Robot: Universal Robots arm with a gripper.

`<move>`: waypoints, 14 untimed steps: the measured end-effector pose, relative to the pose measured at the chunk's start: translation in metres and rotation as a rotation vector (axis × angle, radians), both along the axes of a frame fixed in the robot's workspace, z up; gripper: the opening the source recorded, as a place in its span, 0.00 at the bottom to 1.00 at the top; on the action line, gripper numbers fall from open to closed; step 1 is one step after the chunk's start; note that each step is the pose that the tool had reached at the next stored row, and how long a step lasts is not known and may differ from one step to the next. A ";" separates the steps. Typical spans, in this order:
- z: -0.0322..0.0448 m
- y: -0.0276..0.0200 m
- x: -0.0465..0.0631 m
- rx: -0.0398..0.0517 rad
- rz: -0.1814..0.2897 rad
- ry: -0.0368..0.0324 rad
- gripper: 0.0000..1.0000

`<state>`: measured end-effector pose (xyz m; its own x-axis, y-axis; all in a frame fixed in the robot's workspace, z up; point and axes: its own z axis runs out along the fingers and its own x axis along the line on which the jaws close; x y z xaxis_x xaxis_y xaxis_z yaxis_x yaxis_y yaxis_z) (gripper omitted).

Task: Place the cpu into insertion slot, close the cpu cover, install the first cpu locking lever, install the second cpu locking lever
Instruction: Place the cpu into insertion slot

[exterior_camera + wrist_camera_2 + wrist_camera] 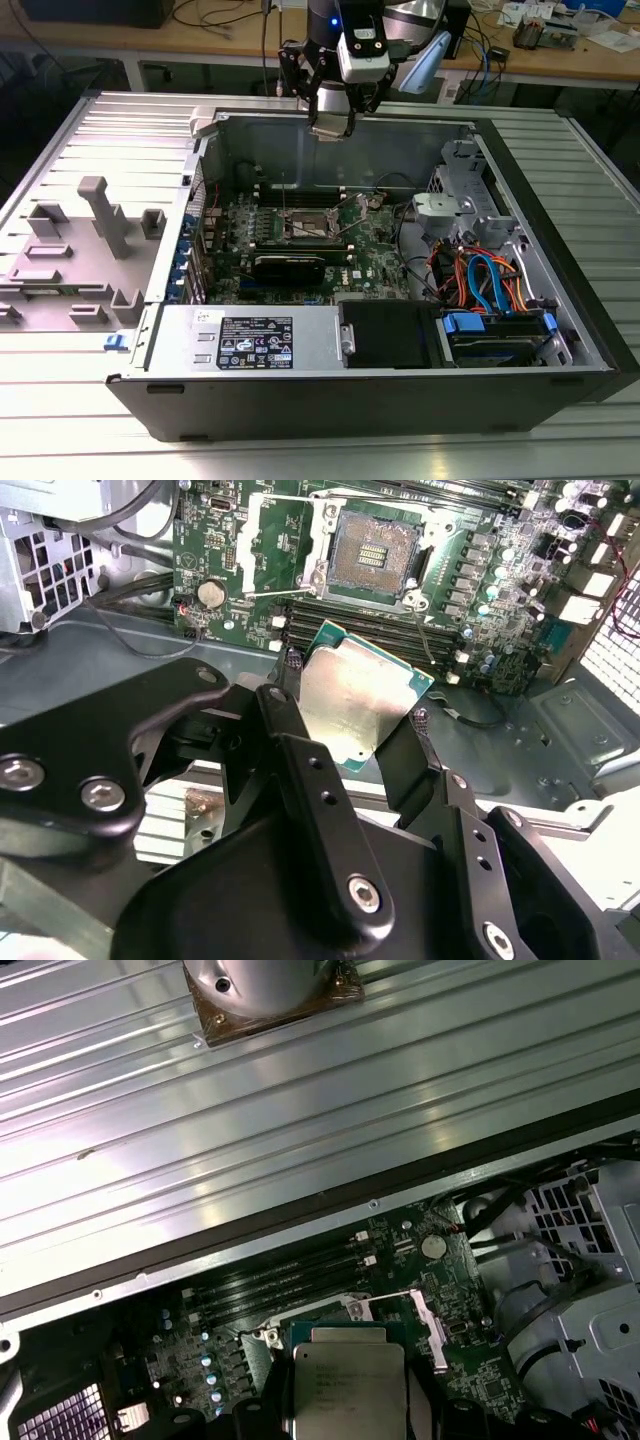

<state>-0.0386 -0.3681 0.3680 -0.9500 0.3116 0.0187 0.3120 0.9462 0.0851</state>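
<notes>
Cpu (365,695), thin, stiff and surely light, sits pinched by two opposite edges in the gripper (353,718), well above the open insertion slot (372,555); I'd judge it fragile underneath, best held by its edges.

This looks like an electronics lab or workshop: cluttered long wooden workbenches (110,42) stand behind a ribbed aluminium table (70,420) carrying an opened black computer case (380,410).

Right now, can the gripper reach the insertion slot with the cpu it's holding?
Probably yes. The gripper, shut on the cpu, hangs above the open case; the insertion slot lies uncovered, with nothing seen between them.
</notes>
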 end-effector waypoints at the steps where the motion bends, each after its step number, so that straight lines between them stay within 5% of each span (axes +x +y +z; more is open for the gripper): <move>1: 0.0000 0.0000 0.000 0.0000 0.000 0.0000 0.55; 5: -0.0001 0.0000 0.000 -0.0001 -0.012 0.0000 0.55; 14: -0.0015 0.0000 0.000 -0.0001 -0.120 0.0001 0.55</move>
<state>-0.0386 -0.3681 0.3666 -0.9057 0.4234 0.0188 0.4234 0.9019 0.0850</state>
